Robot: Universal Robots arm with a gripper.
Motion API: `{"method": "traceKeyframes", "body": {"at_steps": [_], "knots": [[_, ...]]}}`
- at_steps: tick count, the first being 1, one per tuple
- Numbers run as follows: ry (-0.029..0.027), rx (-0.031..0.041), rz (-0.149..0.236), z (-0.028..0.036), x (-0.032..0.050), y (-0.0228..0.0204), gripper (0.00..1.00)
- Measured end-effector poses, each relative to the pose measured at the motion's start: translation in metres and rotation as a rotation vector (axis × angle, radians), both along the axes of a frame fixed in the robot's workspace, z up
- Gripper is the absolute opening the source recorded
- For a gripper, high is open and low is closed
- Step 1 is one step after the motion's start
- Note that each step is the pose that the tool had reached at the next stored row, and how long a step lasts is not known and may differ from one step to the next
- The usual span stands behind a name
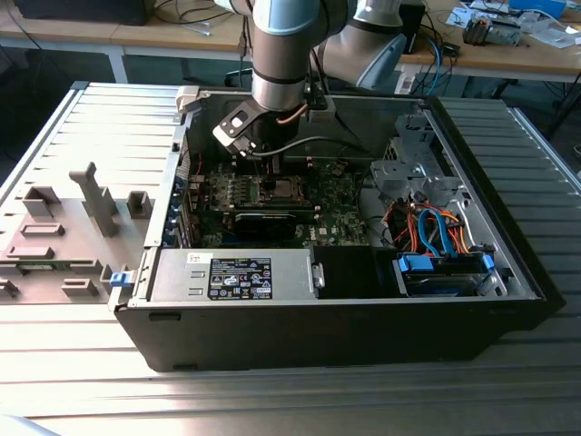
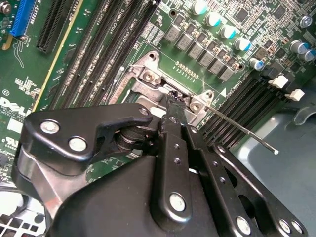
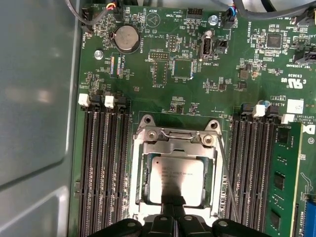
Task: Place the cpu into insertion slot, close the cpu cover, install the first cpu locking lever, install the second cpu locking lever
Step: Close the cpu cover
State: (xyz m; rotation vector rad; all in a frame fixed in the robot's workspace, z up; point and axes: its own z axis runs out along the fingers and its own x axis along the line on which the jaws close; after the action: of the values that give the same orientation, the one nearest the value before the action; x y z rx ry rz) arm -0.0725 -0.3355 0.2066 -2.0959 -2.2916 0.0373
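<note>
cpu (image 3: 177,180), print on face, in insertion slot (image 3: 144,190) under cpu cover (image 3: 178,146); gripper (image 3: 174,202) closed

A: Print logged? In the exterior view we see a black label (image 1: 240,278) with white lines on the grey power supply box (image 1: 182,272); we cannot make them out.

B: Agreed. In the first wrist view we note white lettering across the green board (image 3: 163,89), a triangle sign (image 3: 153,20), a white sticker (image 3: 295,105), and faint lines on the cpu (image 3: 176,180). None transcribed.
</note>
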Motion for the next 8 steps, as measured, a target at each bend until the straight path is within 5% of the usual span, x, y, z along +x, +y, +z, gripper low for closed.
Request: {"method": "traceKeyframes", "body": {"at_steps": [5,7,8], "knots": [[0.0000,-0.0003,0.000,-0.0008,0.0000,0.0000,0.11],[0.0001,-0.0010,0.000,-0.0008,0.0256,0.0000,0.11],[0.0000,-0.0009,0.000,0.0023,0.0292,0.0000,0.11]]}}
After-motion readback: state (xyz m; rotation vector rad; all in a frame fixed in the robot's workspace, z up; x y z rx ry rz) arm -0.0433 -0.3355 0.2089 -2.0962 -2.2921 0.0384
